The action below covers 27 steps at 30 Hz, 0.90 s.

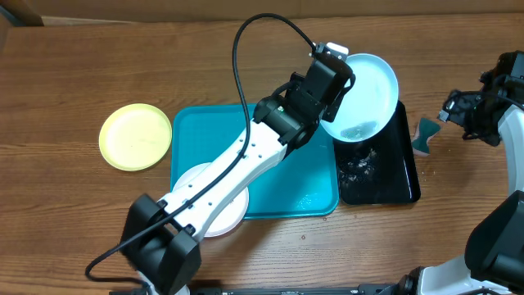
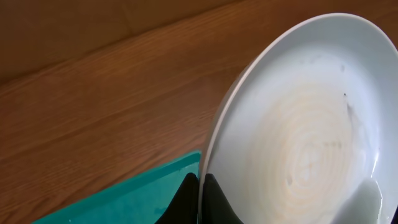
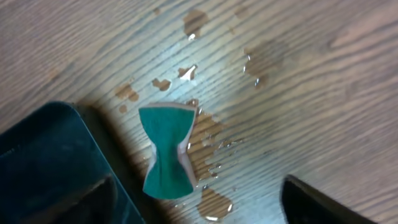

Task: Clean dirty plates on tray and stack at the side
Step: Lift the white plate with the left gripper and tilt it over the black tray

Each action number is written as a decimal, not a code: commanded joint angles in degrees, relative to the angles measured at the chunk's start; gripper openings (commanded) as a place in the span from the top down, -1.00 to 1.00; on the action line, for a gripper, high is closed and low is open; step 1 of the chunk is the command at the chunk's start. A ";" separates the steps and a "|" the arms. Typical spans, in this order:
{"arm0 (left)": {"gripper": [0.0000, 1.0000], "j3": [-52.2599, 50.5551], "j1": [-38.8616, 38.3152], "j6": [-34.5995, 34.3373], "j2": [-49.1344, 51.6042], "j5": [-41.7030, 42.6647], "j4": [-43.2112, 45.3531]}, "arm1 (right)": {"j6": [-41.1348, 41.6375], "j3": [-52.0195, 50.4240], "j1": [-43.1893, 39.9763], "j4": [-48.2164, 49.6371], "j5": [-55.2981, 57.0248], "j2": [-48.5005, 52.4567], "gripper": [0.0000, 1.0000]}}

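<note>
While aloft over black tray (image 1: pixel 395 179), blue plate (image 1: pixel 370 92), rim between left fingers (image 2: pixel 219 203).

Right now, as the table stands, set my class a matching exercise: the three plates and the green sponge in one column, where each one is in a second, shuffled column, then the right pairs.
Things
1. yellow-green plate
2. pale blue plate
3. white plate
4. green sponge

Places
A. on the wet table, beside the black tray
B. at a corner of the turquoise tray, partly covered by the left arm
C. on the table, left of the turquoise tray
D. tilted above the black tray, clamped in the left gripper

Pairs: 1-C, 2-D, 3-B, 4-A
</note>
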 commanded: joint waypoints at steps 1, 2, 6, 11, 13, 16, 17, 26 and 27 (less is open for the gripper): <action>0.92 1.46 -0.13 1.46 3.43 -1.33 1.29 | 0.33 0.70 0.09 -0.59 -2.97 0.24 -0.64; 0.92 1.46 -0.13 1.55 4.02 -1.33 1.99 | 0.31 0.20 0.09 -0.57 -4.26 0.52 -0.64; 0.92 1.46 -0.22 1.66 5.68 -1.31 5.40 | 0.24 -2.58 0.17 0.98 -7.23 2.21 -0.64; 0.92 1.49 -0.48 8.74 6.21 -1.36 8.17 | 0.13 -4.50 0.17 2.58 -8.02 5.31 -0.54; 0.92 1.49 -0.52 12.07 6.21 -1.36 9.53 | 0.11 -5.14 0.20 3.50 -8.20 5.92 -0.47; 0.91 1.49 -0.72 16.00 6.21 -1.38 11.08 | 0.11 -6.88 0.20 5.97 -8.20 6.58 -0.44; 0.92 1.49 -0.85 17.14 6.21 -1.38 11.45 | 0.11 -7.67 0.20 7.06 -8.17 6.67 -0.44; 0.92 1.51 -3.67 25.11 6.19 -6.73 13.55 | 0.37 -13.51 0.22 15.06 -10.23 6.82 -0.31; 0.92 1.51 -4.00 25.16 6.19 -7.30 13.75 | 0.35 -13.84 0.22 15.61 -10.54 6.82 -0.29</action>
